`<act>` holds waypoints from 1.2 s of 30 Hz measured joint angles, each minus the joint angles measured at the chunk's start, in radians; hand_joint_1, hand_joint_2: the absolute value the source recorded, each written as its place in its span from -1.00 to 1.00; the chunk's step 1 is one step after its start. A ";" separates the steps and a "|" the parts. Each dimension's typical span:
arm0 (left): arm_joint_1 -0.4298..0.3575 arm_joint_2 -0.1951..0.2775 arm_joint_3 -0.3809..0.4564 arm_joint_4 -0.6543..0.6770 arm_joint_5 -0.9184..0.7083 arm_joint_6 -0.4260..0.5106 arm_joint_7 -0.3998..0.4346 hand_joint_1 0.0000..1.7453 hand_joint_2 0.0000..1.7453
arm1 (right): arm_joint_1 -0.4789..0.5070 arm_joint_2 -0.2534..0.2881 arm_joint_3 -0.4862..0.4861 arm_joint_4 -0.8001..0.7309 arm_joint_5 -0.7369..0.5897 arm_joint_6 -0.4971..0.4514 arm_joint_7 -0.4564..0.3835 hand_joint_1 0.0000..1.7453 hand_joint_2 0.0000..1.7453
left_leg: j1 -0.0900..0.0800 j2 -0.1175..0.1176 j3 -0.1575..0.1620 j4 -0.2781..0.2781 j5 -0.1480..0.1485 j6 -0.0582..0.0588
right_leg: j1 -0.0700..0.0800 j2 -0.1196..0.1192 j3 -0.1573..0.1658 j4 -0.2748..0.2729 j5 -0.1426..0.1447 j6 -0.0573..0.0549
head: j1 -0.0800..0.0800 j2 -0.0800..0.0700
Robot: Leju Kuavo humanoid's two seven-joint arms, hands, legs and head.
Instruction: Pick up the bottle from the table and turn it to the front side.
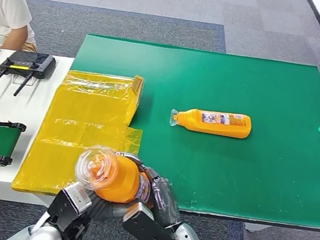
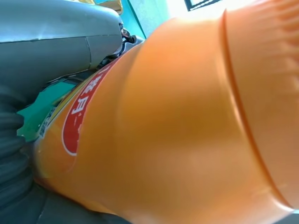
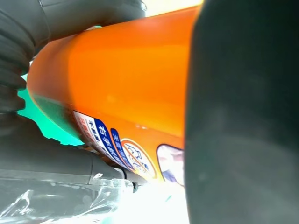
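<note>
Orange bottle is up off the green table, lying sideways at its near edge with the clear cap toward me, and I see both my hands on it: left hand grips the cap end, right hand is wrapped round the base. A second orange bottle lies flat mid-table, beside a flat piece of cardboard covered in yellow tape.
</note>
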 joint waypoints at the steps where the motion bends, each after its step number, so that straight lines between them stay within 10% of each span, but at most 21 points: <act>1: 0.000 0.000 0.000 0.001 0.003 0.000 -0.001 1.00 1.00 | 0.000 0.000 0.000 0.001 -0.006 0.002 0.000 0.79 1.00 | 0.000 0.000 0.000 0.000 0.000 0.000 | 0.000 0.000 0.000 0.000 0.000 0.000 | 0.000 0.000; 5: 0.001 0.000 0.003 0.007 0.013 -0.004 -0.002 1.00 1.00 | -0.003 0.000 0.000 0.016 -0.044 0.035 0.030 -0.98 1.00 | 0.000 0.000 0.000 0.000 0.000 0.000 | 0.000 0.000 0.000 0.000 0.000 0.000 | 0.000 0.000; 25: 0.057 -0.012 0.088 -0.034 0.056 0.033 -0.034 1.00 1.00 | 0.038 0.001 -0.039 0.095 -0.315 0.137 0.081 -1.00 1.00 | 0.000 0.000 0.000 0.000 -0.001 0.000 | 0.000 0.000 0.000 0.000 0.000 0.000 | 0.000 0.000; 36: 0.079 -0.038 0.216 -0.116 -0.281 0.222 0.008 1.00 1.00 | 0.089 0.001 -0.097 0.051 -0.341 0.145 0.099 -1.00 1.00 | 0.000 0.000 0.000 0.000 0.000 0.000 | 0.000 0.000 0.000 0.000 0.000 0.000 | 0.000 0.000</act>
